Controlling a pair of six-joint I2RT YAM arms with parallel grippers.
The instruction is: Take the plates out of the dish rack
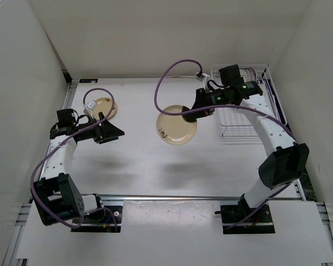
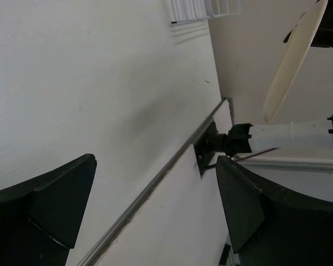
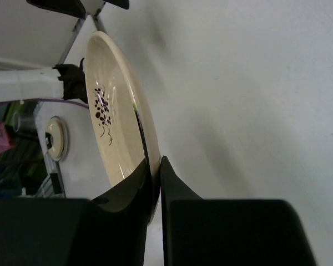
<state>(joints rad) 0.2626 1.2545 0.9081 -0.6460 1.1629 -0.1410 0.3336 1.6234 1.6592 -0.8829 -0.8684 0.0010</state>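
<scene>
My right fingers (image 1: 195,114) were pinching the cream plate (image 1: 175,126) by a thin bite of its rim. I held it tilted in the air over the middle of the desk (image 1: 139,160), toward the far edge and just left of the dish rack (image 1: 241,130) in the far right corner. My left fingers (image 1: 111,132) were spread with nothing between them, near the left edge. The small tan plate (image 1: 104,106) lay flat by the far left corner.

The grip worried me most. With so little rim held and the whole disc hanging off to one side, I judged the plate could swivel or slide out and crack on the desk. Carrying it left could also knock my other arm or clatter onto the tan plate.

I could read no brand or lettering. The cream plate showed only a dark berry-and-vine motif.
</scene>
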